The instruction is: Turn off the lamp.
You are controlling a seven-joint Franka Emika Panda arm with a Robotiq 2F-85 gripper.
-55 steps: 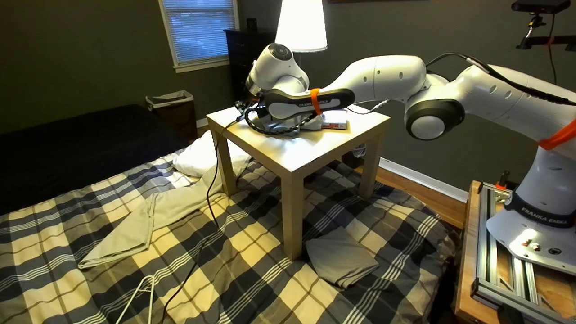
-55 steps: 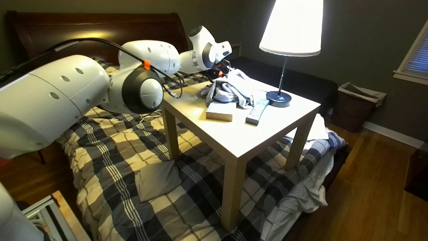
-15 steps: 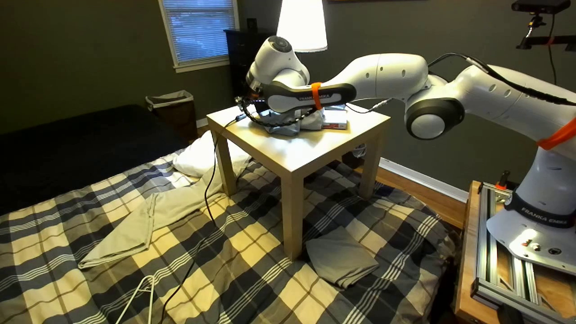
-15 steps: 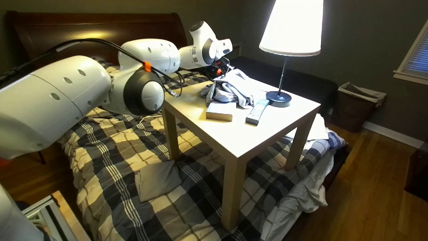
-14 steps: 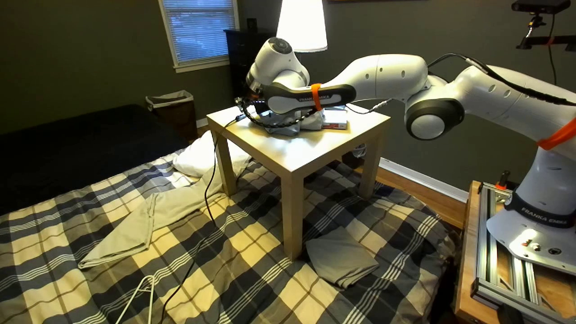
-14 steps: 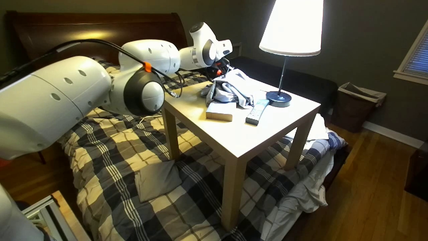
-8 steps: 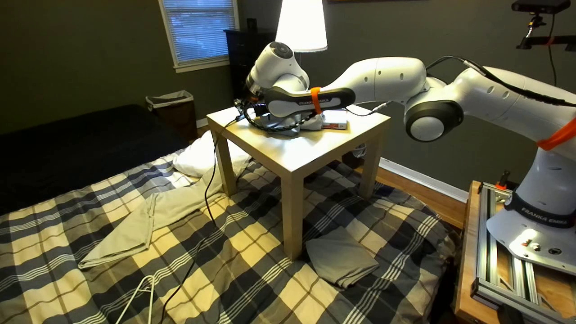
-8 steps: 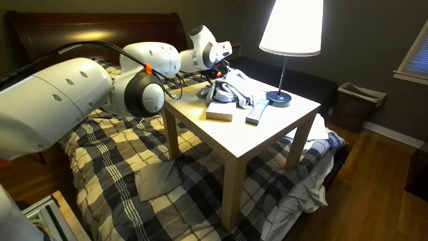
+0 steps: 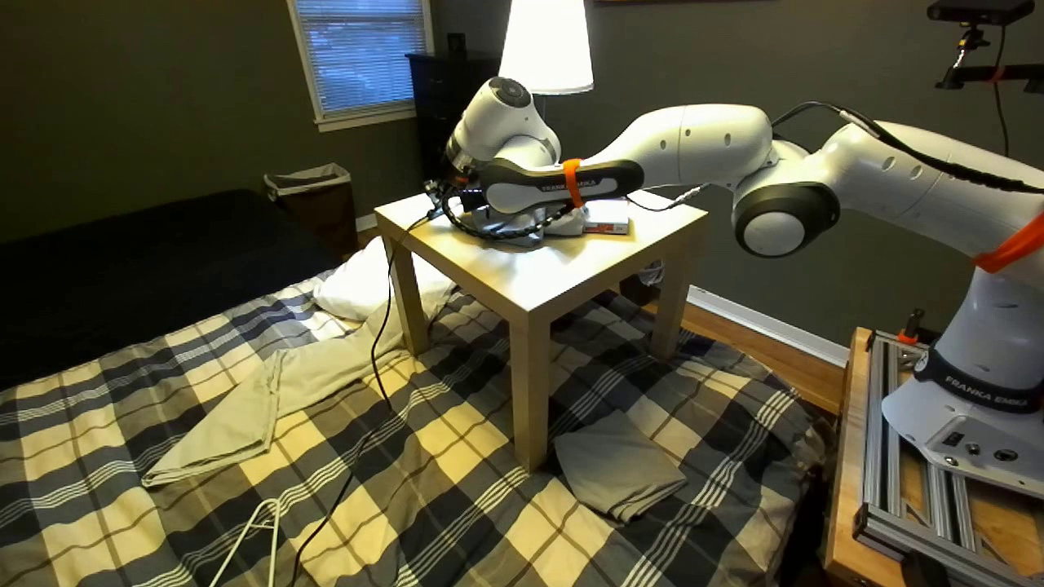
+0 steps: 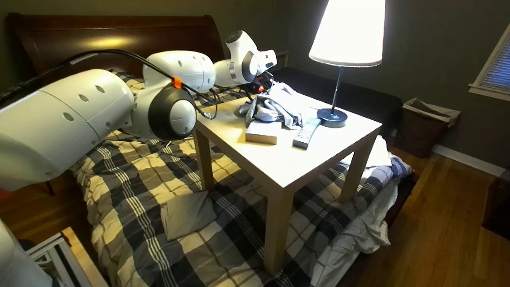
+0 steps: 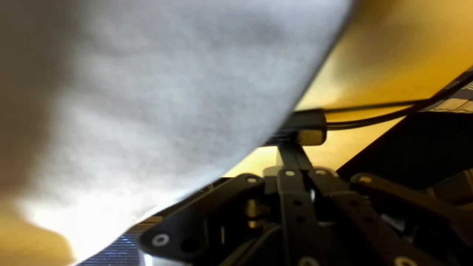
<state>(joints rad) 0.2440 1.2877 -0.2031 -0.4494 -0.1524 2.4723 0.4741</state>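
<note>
Wrist view: I have my gripper right of centre, jaws pressed together, tips up at the lower edge of a dark block on a black cord; whether the tips touch the block I cannot tell from here; pale grey cloth, blurred, fills much of the left side and overlaps one end of the block; in both exterior views the lamp stands upright, shade glowing bright white, so I log it as lit; in an exterior view its round dark base rests on the pale tabletop, with a remote lying so that one end is just beside that base; a small box lies near the remote, just beside the crumpled grey cloth; there I see the gripper low behind the cloth, partly hidden, well apart from the lamp; in an exterior view my white arm reaches over the tabletop and hides the lamp's base and most of its stem; below, a plaid bedspread carries a folded cloth and a white hanger
</note>
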